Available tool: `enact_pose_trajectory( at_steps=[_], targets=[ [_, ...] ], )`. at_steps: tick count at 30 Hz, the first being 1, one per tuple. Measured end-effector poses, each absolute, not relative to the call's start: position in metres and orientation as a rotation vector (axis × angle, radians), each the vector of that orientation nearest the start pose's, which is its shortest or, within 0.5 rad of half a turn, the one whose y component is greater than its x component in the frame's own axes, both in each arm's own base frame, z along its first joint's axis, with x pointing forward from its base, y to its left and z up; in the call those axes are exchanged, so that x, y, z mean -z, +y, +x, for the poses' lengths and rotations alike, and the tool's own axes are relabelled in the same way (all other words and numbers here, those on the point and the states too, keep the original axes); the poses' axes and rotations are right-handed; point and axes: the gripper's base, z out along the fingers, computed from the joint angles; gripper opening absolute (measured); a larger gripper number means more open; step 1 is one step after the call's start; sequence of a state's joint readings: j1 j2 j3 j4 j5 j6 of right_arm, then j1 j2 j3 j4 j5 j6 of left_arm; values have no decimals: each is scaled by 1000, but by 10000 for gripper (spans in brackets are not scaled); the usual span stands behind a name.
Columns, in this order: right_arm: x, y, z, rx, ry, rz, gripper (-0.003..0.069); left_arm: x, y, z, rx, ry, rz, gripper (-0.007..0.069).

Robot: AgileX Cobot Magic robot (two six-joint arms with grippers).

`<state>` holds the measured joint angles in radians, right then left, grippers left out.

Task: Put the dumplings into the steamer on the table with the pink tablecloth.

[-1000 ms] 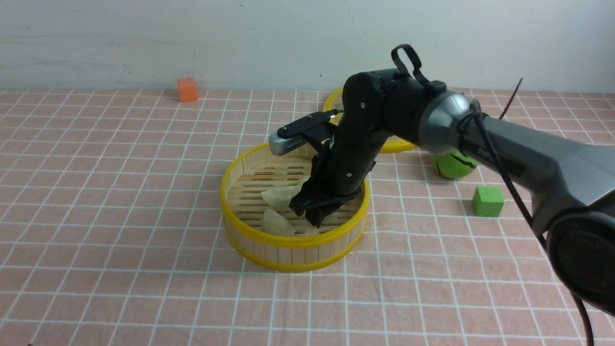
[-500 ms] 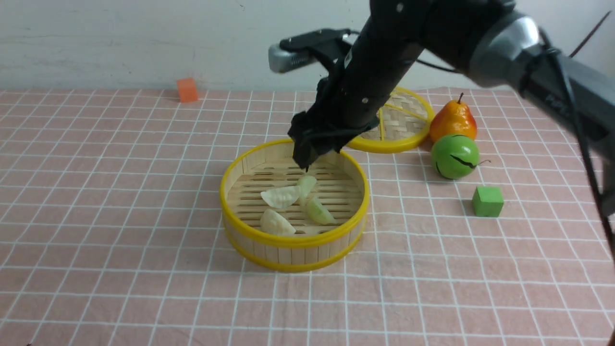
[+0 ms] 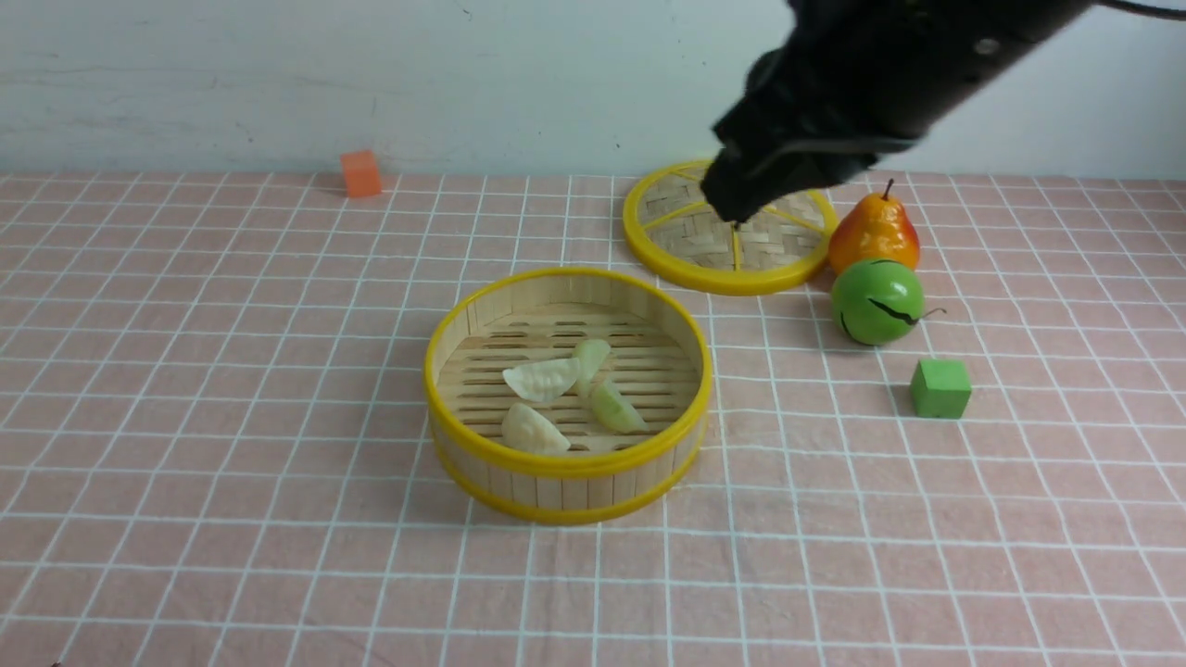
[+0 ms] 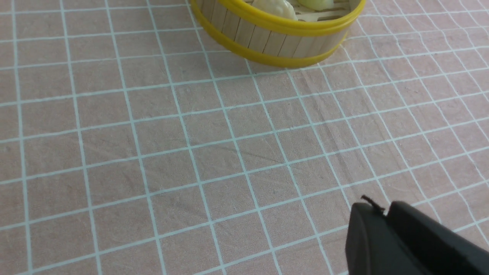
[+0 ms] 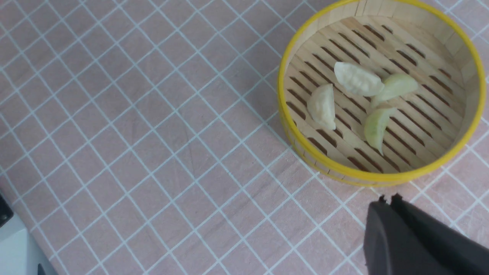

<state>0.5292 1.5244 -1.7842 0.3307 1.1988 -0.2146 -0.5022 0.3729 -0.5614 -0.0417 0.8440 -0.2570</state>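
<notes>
All four dumplings (image 3: 542, 378) are seen lying on the slat floor of the steamer (image 3: 567, 489), which is set mid-tabletop (image 3: 232, 371) on the pink cloth (image 3: 834, 556). The right pincer (image 3: 737, 202) is held aloft, clear of the steamer and overlapping the lid (image 3: 681, 259) in the front view, its jaws drawn narrow with nothing gripped. The left pincer (image 4: 376, 209) is likewise seen pinched together and empty, over the cloth near the steamer

The blurred right arm (image 3: 889, 83), cropped at the front view's top, masks part of the woven lid (image 3: 741, 255); the left wrist view clips the steamer (image 4: 267, 38).
</notes>
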Motion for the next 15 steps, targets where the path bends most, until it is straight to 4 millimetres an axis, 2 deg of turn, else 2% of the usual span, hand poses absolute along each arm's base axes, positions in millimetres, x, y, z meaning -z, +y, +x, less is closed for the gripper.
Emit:
enact_pose_trajectory(
  at_steps=[3,5,8,9,11,15],
  targets=[
    [-458,157,217,-574,2160,-817,-16,-302,-33,54,489,2164,255,57],
    [-457,144,196,-575,2115,-787,-16,-302,-33,54,489,2164,255,59],
    [-450,126,169,-576,2036,-731,-14,-302,-33,54,489,2164,255,59],
    [-449,125,167,-576,2037,-732,-14,-302,-33,54,489,2164,255,59],
    [-438,110,146,-571,1967,-683,-11,-302,-33,54,489,2164,255,60],
    [-423,92,120,-568,1886,-633,-10,-302,-33,54,489,2164,255,65]
  ],
)
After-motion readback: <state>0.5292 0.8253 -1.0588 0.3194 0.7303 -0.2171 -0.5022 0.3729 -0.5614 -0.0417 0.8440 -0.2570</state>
